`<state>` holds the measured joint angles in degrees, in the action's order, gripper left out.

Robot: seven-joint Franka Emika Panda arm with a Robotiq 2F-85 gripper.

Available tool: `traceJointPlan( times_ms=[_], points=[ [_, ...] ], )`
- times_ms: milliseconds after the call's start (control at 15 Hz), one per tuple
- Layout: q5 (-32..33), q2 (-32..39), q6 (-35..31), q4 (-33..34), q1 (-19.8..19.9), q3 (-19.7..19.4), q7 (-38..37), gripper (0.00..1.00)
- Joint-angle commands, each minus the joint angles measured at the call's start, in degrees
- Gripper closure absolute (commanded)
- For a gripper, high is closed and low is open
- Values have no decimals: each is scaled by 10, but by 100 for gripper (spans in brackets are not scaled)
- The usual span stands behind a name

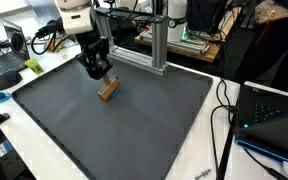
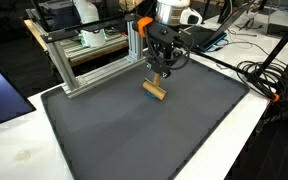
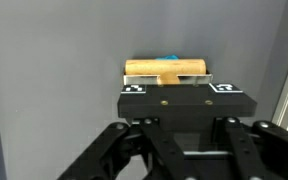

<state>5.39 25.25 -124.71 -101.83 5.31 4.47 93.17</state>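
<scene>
A short wooden roller is held in my gripper above the dark grey mat (image 1: 134,130), near its far edge. In both exterior views my gripper (image 1: 99,72) holds the roller (image 2: 155,91) from above, its fingers closed on the roller's wooden handle. In the wrist view the roller (image 3: 167,68) lies crosswise just beyond the black plate with two square markers, which hides the fingertips. A small blue bit (image 3: 169,59) shows at the roller's far edge. The gripper (image 2: 160,73) looks shut on the roller.
An aluminium frame (image 1: 156,45) stands at the back edge of the mat (image 2: 134,130), close behind the gripper; the same frame (image 2: 89,62) shows from the opposite side. A laptop (image 1: 274,115) and black cables (image 1: 222,110) lie beside the mat. More cables (image 2: 269,80) trail on the white table.
</scene>
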Motion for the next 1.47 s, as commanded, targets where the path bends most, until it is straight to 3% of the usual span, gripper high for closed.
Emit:
traceJointPlan(
  times_ms=[0, 867, 1200, 1267, 1400],
  points=[
    [-39, 2, -32, -28, 10, 14, 37, 78],
    [-95, 7, -46, -43, 14, 15, 61, 78],
    [-100, -64, -25, -86, 8, 26, 67, 78],
    [-86, -16, -26, -38, 7, 12, 51, 53],
    [-87, -32, -26, -58, 1, 19, 52, 53]
  ],
)
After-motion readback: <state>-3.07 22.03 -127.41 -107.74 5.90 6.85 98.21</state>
